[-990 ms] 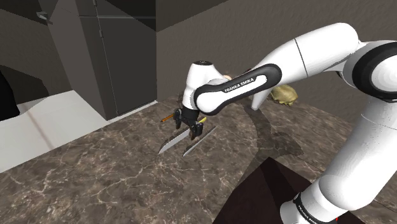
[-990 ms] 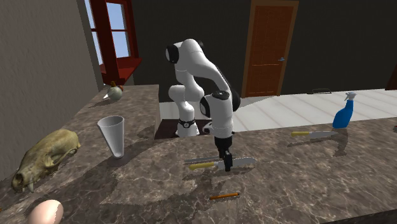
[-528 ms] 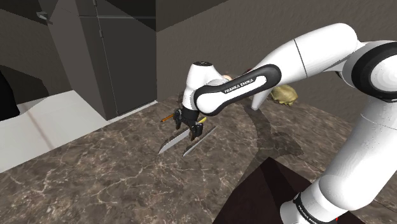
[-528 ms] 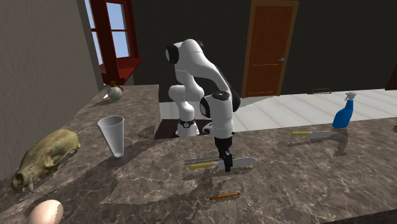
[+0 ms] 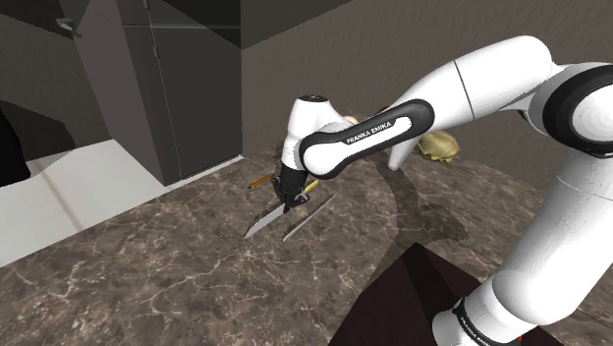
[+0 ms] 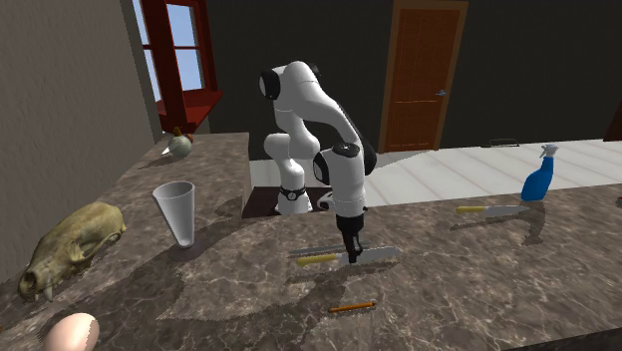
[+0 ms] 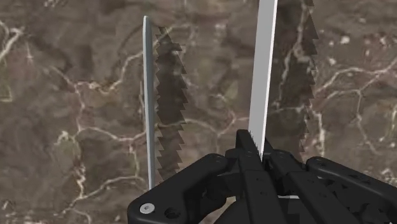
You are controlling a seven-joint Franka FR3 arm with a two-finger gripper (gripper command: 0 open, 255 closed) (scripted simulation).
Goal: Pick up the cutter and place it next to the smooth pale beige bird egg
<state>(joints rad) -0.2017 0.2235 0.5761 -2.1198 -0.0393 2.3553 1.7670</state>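
The gripper (image 6: 349,249) points straight down at the dark marble counter (image 6: 478,289), and its jaws are drawn in narrow and clamped on the cutter (image 6: 379,255). In the wrist view the two black fingers (image 7: 245,145) press against both flat sides of the grey blade (image 7: 263,83), close to where the blade meets its handle. The blade runs straight out from between them, with a saw-toothed shadow just beside it on the stone. In the second exterior view the cutter lies level across the counter: its yellow handle sticks out on that view's left of the fingers and the blade on the right. Whether it has left the surface cannot be told. In the shoulder view the blade (image 5: 261,222) slants down from the gripper (image 5: 290,193) toward that view's left. A second knife (image 5: 307,217) lies just beside it, nearly parallel, and shows edge-on in the wrist view (image 7: 147,108). The pale egg (image 6: 72,332) sits at the second exterior view's lower left corner, well apart from the cutter, with a skull (image 6: 75,244) near it.
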